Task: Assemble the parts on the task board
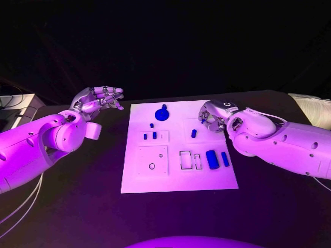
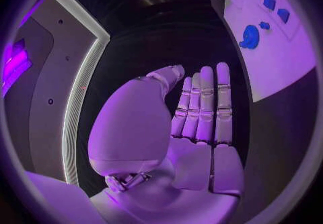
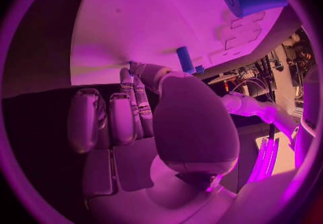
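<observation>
Two hands are up and I'm watching both. My left hand (image 1: 98,99) hovers off the far-left corner of the task board (image 1: 177,181), fingers straight and apart in the left wrist view, holding nothing; I reckon it is parked there to leave the board free. My right hand (image 1: 212,114) sits over the board's right edge, fingers curled down toward the surface. From the right wrist view its fingertips (image 3: 134,68) touch or nearly touch the white plate, and I can't tell whether anything is pinched.

Just inboard of that right hand stands a small blue peg (image 1: 194,133), upright, but the piece it's working on is another small blue one, at its fingertips. Closer to me than the right hand lie a stout blue cylinder (image 1: 212,159) and a slimmer blue bar (image 1: 225,158), side by side, not yet seated by the look of it. Across from the left hand, a round blue disc (image 1: 162,113) sits at the board's far end. Pockets are outlined in the plate, several still vacant.
</observation>
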